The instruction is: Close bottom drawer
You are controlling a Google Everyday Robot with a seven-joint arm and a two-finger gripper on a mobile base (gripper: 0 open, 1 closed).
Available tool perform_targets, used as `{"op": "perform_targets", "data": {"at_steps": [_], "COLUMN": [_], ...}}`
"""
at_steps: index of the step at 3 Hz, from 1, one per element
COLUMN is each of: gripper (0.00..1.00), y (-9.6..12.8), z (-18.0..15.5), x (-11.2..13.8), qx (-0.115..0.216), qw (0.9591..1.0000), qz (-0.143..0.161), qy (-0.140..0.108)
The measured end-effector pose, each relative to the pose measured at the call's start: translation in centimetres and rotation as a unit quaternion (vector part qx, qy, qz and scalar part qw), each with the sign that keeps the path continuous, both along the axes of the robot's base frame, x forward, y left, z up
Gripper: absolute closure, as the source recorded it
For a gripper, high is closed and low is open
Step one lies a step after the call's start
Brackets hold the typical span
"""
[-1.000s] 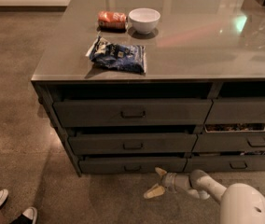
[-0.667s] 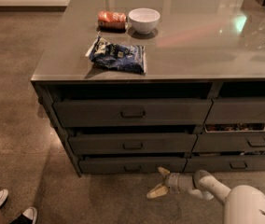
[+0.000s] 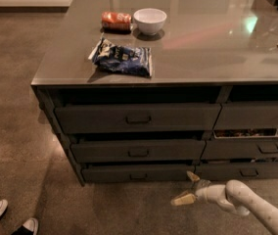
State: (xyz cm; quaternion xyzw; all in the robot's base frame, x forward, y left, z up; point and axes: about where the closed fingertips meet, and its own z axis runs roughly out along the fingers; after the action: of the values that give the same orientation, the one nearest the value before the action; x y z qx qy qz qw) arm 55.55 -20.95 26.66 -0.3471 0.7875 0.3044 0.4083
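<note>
The bottom drawer [image 3: 139, 173] is the lowest and slimmest dark grey front in the wide left stack, with a small dark pull handle [image 3: 138, 177]. It stands slightly out from the cabinet, like the two drawers above it. My gripper [image 3: 187, 187] is low above the floor, just in front of the drawer's right end. Its two tan fingers are spread apart and hold nothing. The upper fingertip [image 3: 193, 176] is close to the drawer front; I cannot tell if it touches. My white arm [image 3: 246, 202] reaches in from the lower right.
On the counter [image 3: 202, 53] lie a blue snack bag [image 3: 123, 58], a red can on its side [image 3: 116, 20] and a white bowl [image 3: 150, 20]. Another drawer column [image 3: 256, 146] is at the right. A person's shoes [image 3: 16, 219] stand at the lower left.
My gripper and arm have shifted a little to the right and slightly up along the bottom drawer's front. The drawers look unchanged.
</note>
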Motion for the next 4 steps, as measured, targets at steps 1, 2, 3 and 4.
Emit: {"op": "perform_targets", "data": {"at_steps": [1,2,3,4], "gripper": [0.00,0.00,0.00,0.00], "y": [-3.5,-6.4,-9.4,-11.0], "z": [4.5,8.9,12.8,15.1], "x": [-1.6,-3.3,-5.0,-6.0], "qx": [-0.035,-0.077,-0.107,-0.135], "qw": [0.9987,0.9951,0.9904,0.9857], "qz": [-0.034,-0.058,-0.085,-0.100], "qy": [-0.015,-0.022,-0.022,-0.017]}}
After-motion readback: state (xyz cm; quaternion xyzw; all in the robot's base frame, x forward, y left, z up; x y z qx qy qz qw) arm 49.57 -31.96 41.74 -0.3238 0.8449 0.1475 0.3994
